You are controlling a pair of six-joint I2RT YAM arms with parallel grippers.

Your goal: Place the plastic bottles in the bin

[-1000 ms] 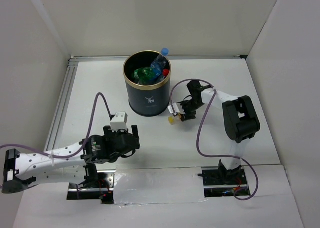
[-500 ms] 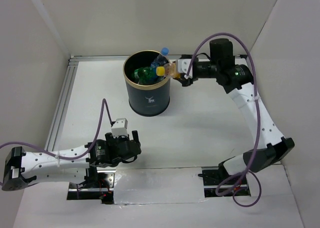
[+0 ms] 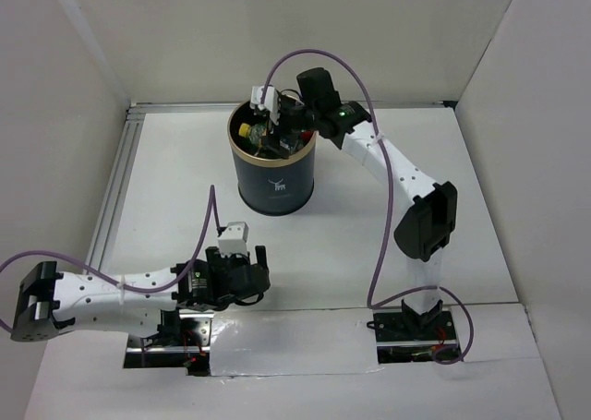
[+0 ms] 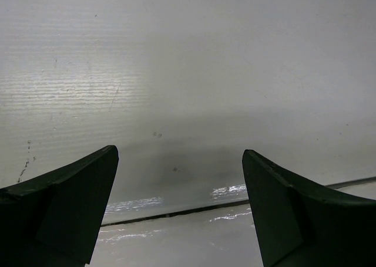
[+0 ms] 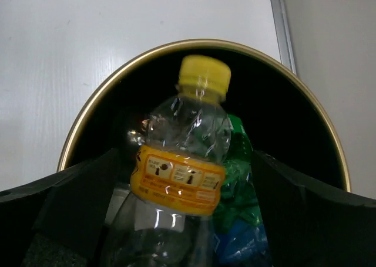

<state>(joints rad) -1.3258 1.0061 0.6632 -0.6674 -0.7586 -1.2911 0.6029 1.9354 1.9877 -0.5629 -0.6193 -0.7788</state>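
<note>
The bin (image 3: pixel 268 173) stands on the tabletop (image 3: pixel 185 162) close to its far edge, a little left of the middle. In the right wrist view a clear yellow-capped bottle (image 5: pixel 179 161) with a yellow label lies on its side in the bin's mouth, and a crumpled green bottle (image 5: pixel 238 155) lies against its right side, lower down. The right hand (image 3: pixel 275 123) hangs over the opening with its fingers (image 5: pixel 311 214) spread wider than the bottle, not clamping it. The left hand (image 4: pixel 179 214), near the tabletop's near edge, is spread wide over bare surface.

From above, the right hand covers most of the bin's mouth, so the bottles cannot be counted. The yellow-capped bottle's base is cut off in the wrist view. A blue patch (image 5: pixel 241 243) under the green bottle is unclear.
</note>
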